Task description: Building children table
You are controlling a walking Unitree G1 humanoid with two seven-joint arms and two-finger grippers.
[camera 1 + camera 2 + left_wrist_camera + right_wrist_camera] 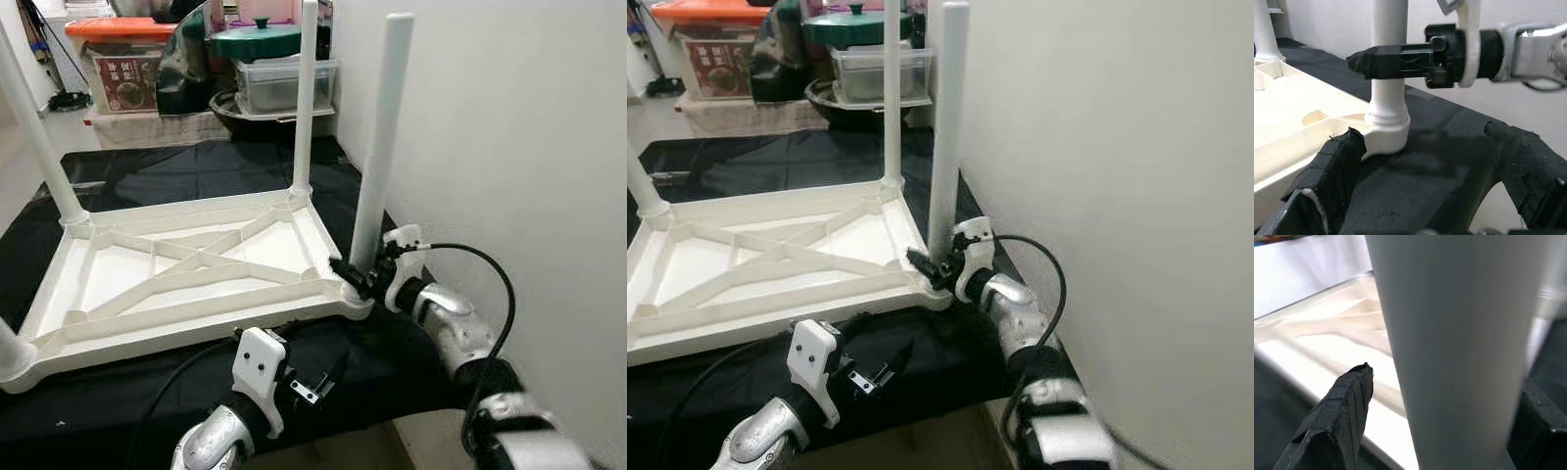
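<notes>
The white children's table (176, 333) lies upside down on a black cloth (196, 171), its legs pointing up. My right gripper (351, 272) is at the base of the near right leg (377, 147), just above its corner socket (1387, 128). One black finger (1347, 406) stands on each side of the leg, and a thin gap shows beside it. My left gripper (325, 380) hovers open over the cloth just in front of the table's near edge, nothing between its fingers (1337, 161). Another leg (306, 98) stands at the far right corner, and one (39, 147) at the far left.
A white wall (490, 147) runs close along the right of the table. Behind the table are an orange-lidded box (122, 59), a pot with a green lid (257, 41) and a clear container (284, 83). The cloth's front edge drops off below my left arm.
</notes>
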